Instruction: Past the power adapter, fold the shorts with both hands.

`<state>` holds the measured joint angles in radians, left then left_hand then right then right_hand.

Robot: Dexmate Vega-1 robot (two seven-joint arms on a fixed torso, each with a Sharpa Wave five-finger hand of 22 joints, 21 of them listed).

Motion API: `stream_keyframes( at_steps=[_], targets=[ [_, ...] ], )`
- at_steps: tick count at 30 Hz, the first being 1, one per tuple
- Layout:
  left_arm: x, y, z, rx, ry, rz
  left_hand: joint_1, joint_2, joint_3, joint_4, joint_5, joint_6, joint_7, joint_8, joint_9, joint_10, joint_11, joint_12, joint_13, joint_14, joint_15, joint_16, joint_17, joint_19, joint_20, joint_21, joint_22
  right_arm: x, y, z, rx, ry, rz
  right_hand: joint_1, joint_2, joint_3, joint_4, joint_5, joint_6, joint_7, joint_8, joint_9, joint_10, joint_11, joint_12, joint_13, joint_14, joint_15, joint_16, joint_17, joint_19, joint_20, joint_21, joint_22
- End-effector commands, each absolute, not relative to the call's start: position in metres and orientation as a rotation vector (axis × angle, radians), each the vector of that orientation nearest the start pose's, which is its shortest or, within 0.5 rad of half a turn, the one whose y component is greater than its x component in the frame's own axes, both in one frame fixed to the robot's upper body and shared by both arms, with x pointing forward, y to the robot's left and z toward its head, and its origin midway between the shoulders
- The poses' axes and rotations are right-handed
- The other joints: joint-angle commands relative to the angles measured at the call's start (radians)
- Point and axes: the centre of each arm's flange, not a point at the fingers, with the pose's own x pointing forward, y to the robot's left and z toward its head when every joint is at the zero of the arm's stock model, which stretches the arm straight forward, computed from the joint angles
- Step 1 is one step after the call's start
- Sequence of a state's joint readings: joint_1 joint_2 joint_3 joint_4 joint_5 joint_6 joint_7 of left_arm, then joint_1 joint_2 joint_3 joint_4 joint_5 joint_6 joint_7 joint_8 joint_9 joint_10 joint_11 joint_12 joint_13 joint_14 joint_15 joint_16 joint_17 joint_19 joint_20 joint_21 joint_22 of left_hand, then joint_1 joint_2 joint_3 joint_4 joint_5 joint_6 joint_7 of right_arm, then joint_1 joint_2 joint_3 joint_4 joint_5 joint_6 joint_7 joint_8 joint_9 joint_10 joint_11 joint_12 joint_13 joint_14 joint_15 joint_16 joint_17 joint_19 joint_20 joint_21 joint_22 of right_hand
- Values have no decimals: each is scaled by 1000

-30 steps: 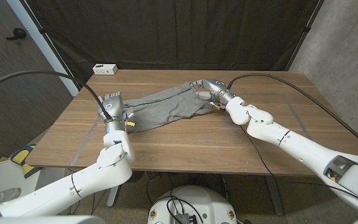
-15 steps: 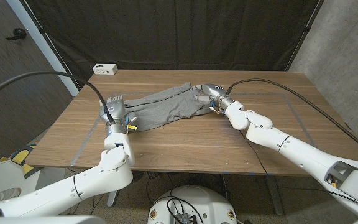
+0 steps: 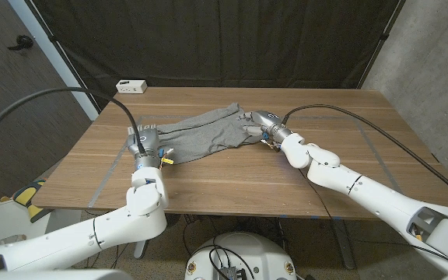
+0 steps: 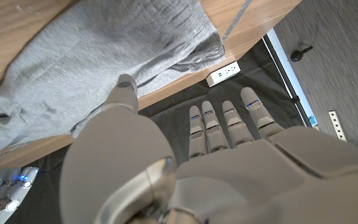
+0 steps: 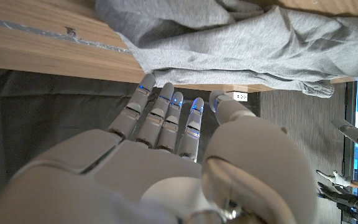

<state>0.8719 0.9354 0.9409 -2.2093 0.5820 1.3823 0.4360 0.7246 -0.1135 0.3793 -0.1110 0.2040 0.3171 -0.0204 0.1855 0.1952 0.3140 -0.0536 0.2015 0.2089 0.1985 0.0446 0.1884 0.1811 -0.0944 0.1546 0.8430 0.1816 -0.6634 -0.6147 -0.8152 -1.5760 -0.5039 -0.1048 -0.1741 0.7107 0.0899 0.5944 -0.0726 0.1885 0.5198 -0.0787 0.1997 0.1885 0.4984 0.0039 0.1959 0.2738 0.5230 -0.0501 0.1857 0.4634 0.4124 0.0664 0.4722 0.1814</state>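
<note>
mostly bare table (image 3: pixel 232 175) — shorts (image 3: pixel 201 132) mid-far, hands at ends

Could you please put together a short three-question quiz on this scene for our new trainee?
1. True or false: the grey fabric shorts lie neatly folded in half.
2. Where does the white power adapter sit? A) near table corner B) far corner on the robot's left C) on the shorts
3. Fill in: the left hand and the right hand stand at opposite ____ of the shorts.

Key: 1 false, they lie spread and rumpled; 2 B; 3 ends.
</note>
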Motion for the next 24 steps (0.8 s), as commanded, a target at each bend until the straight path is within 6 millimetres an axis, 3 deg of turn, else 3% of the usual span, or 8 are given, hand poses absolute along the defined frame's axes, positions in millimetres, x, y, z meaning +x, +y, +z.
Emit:
stream_keyframes(
  at_steps=[1, 4, 6, 10, 13, 24],
  targets=[
    [500, 262, -63, 1496, -150, 677, 8, -23, -16, -2, 18, -3, -1, 4, 1, 3, -5, 6, 2, -1, -14, 3, 3, 3, 6, -4, 3, 628, -127, -33, -1290, -723, 127, -7, 7, 5, -8, -1, 6, 3, 3, 2, 5, -5, 4, -1, 0, -64, 11, 0, -4, -1, 0, 2],
    [502, 261, -64, 1495, -143, 652, 21, -32, -30, -10, 34, -3, 0, 6, 0, 16, -9, 14, 2, 25, -40, 13, -1, 30, -17, -3, 2, 626, -126, -36, -1304, -730, 123, -5, 9, 7, -11, -1, 5, 1, 1, 2, 4, -1, 3, -3, -4, -64, 10, -3, -12, 0, -4, 2],
    [503, 260, -65, 1506, -131, 634, 23, -34, -34, -10, 38, -3, -2, 7, 0, 21, -11, 17, 2, 30, -42, 14, -2, 36, -8, -4, 1, 626, -127, -37, -1297, -729, 127, -6, 11, 7, -12, -1, 5, 1, 1, 2, 4, -2, 3, -4, -2, -63, 11, -4, -13, 0, -5, 2],
    [504, 258, -66, 1526, -108, 597, 20, -42, -52, -9, 51, -8, -6, 6, 0, 19, -13, 17, 1, 26, -17, 10, -2, 25, 16, -16, 1, 627, -127, -41, -1295, -720, 135, -7, 13, 6, -13, -2, 6, 2, 1, 2, 8, -1, 4, -6, 2, -63, 15, -6, -14, 0, -6, 2],
    [506, 256, -66, 1553, -82, 564, 15, -48, -65, -7, 58, -15, -3, 5, 0, 8, 2, 13, 2, 9, -2, 4, -2, 9, 27, -27, 0, 626, -127, -42, -1291, -722, 133, -7, 16, 5, -15, -3, 12, 4, 3, 1, 13, -1, 6, -8, 3, -62, 18, -7, -14, 0, -6, 2],
    [512, 248, -67, 1638, 27, 477, 16, -45, -93, -5, 81, -42, -22, 1, -1, -5, 19, 12, 1, -28, 28, -3, -1, -19, 36, -54, 1, 626, -123, -48, -1313, -724, 166, -9, 19, 4, -18, -4, 14, 5, 3, 1, 14, 0, 5, -11, 5, -60, 20, -10, -14, 1, -8, 2]
  ],
)
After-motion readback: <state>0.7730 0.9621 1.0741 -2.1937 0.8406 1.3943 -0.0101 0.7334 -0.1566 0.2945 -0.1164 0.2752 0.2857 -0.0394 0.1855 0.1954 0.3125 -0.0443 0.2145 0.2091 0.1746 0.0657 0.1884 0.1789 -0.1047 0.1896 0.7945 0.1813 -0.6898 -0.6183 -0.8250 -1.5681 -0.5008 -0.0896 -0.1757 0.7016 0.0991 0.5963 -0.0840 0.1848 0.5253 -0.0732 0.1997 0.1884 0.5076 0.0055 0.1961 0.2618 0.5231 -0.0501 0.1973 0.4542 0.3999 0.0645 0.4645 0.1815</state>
